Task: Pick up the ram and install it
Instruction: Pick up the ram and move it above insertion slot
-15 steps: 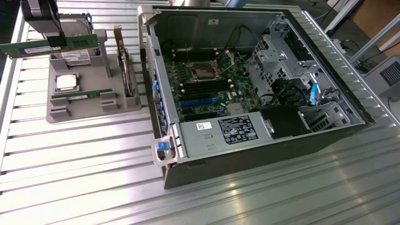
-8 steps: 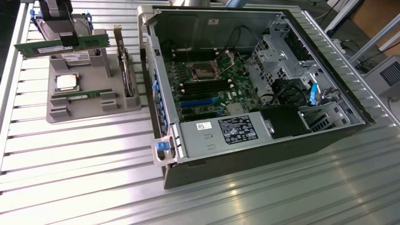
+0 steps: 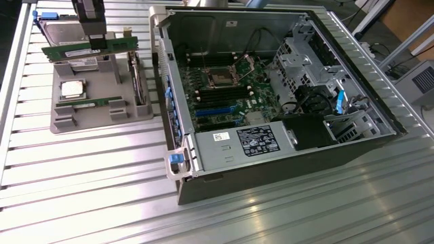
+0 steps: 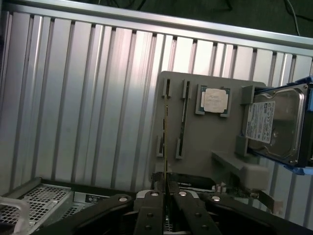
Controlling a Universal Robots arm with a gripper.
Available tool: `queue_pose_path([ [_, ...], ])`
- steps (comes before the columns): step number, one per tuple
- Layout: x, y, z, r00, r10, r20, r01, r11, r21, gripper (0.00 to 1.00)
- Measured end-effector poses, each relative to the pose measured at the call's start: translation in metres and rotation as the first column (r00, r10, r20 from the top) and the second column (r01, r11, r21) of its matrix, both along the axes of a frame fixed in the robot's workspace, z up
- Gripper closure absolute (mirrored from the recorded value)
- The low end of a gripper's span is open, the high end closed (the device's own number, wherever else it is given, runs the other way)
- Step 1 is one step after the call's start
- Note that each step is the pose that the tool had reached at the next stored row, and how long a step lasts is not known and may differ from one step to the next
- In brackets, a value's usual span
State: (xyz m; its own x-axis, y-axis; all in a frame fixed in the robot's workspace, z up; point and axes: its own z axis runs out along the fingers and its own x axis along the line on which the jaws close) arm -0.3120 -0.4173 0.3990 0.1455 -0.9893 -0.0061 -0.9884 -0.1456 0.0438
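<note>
My gripper (image 3: 99,41) is shut on the ram (image 3: 88,49), a long green stick that hangs level just above the grey holder tray (image 3: 88,119) at the exterior view's upper left. In the wrist view the held ram (image 4: 166,142) shows edge-on as a thin line running out from between my fingertips (image 4: 167,188). A second, similar stick (image 3: 89,103) still lies in a slot of the tray. The open computer case (image 3: 196,23) lies at the exterior view's right, with the motherboard's dark memory slots (image 3: 220,94) exposed.
On the tray are a square silver processor (image 3: 72,88) (image 4: 215,100) and an upright card (image 3: 139,81). A hard drive (image 3: 60,28) (image 4: 274,125) leans at the tray's far end. The case holds a power supply (image 3: 247,142) and drive cages (image 3: 302,56). All rest on a ribbed metal table (image 3: 88,173).
</note>
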Motion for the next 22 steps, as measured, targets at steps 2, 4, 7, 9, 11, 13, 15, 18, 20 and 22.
queue_pose_path([
  [2,0.007,0.0000,0.0000,1.0000,0.000,0.0000,0.000,1.0000,-0.0006,0.86],
  [4,0.011,0.0000,0.0000,1.0000,0.000,0.0000,0.000,1.0000,-0.0008,0.86],
  [7,0.020,0.0000,0.0000,1.0000,0.000,0.0000,0.000,1.0000,-0.0014,0.86],
  [9,0.025,0.0000,0.0000,1.0000,0.000,-0.0001,0.000,1.0000,-0.0019,0.86],
  [11,0.029,0.0000,0.0000,1.0000,0.000,-0.0001,0.000,1.0000,-0.0022,0.86],
  [13,0.032,0.0000,0.0000,1.0000,0.000,-0.0001,0.000,1.0000,-0.0024,0.86],
  [15,0.037,0.0000,0.0000,1.0000,0.000,-0.0001,0.000,1.0000,-0.0029,0.86],
  [18,0.046,0.0000,0.0000,1.0000,0.000,-0.0001,0.000,1.0000,-0.0036,0.86],
  [20,0.052,0.0000,0.0000,1.0000,0.000,-0.0001,0.000,1.0000,-0.0041,0.86],
  [22,0.055,0.0000,0.0000,1.0000,0.000,0.0000,0.000,1.0000,-0.0043,0.86],
])
